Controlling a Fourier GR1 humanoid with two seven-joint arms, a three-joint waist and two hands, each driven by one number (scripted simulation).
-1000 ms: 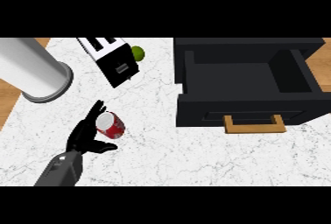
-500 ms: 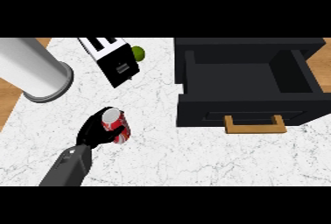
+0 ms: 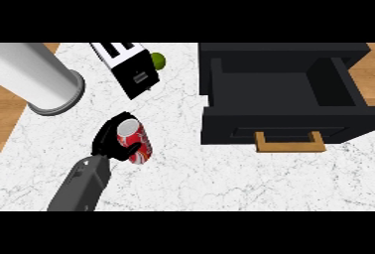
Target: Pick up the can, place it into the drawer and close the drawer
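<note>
Can in left hand, drawer right.

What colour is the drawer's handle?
Tan, wood-like; the handle shows on the black drawer front in the head view.

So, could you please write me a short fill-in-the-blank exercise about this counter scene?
1. The robot's left hand is curled round a red ____.
2. The black drawer with the wooden handle stands ____.
3. A small ____ fruit lies beside the toaster.
4. The drawer sits to the ____ of the can in the head view.

Missing words: can; open; green; right
</note>
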